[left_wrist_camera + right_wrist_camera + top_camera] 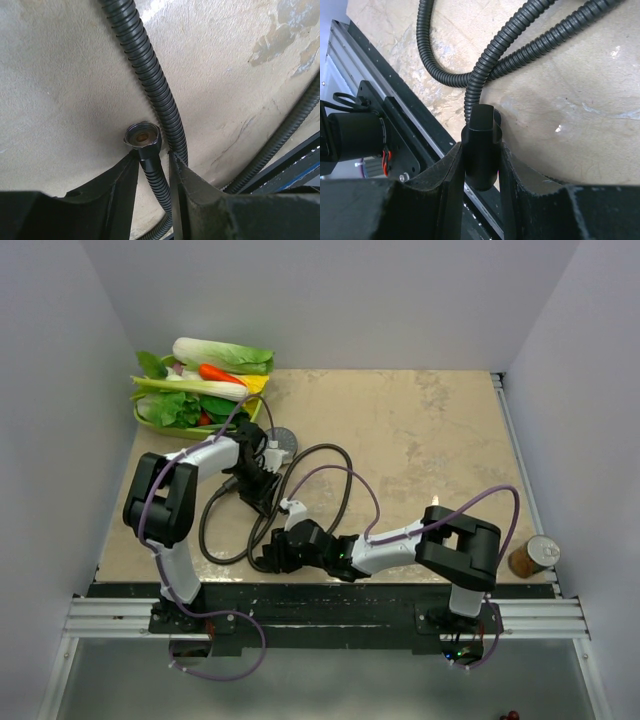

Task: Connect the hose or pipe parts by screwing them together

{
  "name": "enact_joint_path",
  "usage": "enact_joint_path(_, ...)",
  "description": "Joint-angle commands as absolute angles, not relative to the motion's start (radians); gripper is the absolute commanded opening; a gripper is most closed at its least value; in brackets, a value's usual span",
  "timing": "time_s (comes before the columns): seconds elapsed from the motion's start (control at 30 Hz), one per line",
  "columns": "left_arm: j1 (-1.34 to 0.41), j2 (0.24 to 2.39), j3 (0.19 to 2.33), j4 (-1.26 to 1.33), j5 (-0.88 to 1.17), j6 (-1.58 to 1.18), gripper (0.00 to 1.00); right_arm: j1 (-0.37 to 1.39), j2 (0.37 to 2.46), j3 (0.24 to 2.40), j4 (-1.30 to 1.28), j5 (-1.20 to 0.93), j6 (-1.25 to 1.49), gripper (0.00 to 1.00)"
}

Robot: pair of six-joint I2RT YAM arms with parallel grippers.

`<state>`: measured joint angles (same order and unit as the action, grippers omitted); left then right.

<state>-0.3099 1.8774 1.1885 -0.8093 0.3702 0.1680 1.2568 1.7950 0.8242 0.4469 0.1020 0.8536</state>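
Left wrist view: left gripper (154, 159), jaws narrowly parted, closing on the ribbed hose (150, 75) just behind its hex end nut (142, 137), whose open mouth faces the camera. Right wrist view: right gripper (481, 148), closed round a separate smooth black piece, by the table's front edge. Top external view: shower head (283, 440) lying on the table (430, 440), near the left gripper, joined to the hose's other end.

Left gripper (153, 159) closing, right gripper (481, 150) clamped
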Motion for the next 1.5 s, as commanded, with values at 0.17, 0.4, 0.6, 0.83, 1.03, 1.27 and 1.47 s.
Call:
enact_joint_path(0.17, -0.322, 2.014, 1.141, -0.589, 0.276, 0.225, 0.32, 1.27, 1.833, 0.877, 0.54, 0.077, 0.876, 0.0)
enact_joint_path(0.4, -0.322, 1.955, 1.141, -0.606, 0.367, 0.308, 0.0, 1.275, 1.761, 0.812, 0.535, 0.109, 0.858, 0.0)
enact_joint_path(0.6, -0.316, 1.824, 1.146, -0.705, 0.417, 0.506, 0.0, 1.143, 1.468, 0.672, 0.47, 0.117, 0.775, 0.0)
enact_joint_path(0.83, -0.318, 1.729, 1.149, -0.801, 0.521, 0.659, 0.0, 1.006, 1.155, 0.572, 0.358, 0.106, 0.678, 0.0)
enact_joint_path(1.03, -0.359, 1.609, 1.154, -0.92, 0.646, 0.827, 0.0, 0.963, 0.98, 0.468, 0.365, -0.009, 0.637, 0.0)
enact_joint_path(1.27, -0.419, 1.419, 1.137, -1.063, 0.788, 1.061, 0.0, 0.943, 0.827, 0.433, 0.289, -0.233, 0.509, 0.0)
enact_joint_path(1.47, -0.581, 1.373, 1.103, -1.072, 0.733, 1.002, 0.0, 0.943, 0.819, 0.486, 0.245, -0.322, 0.302, 0.0)
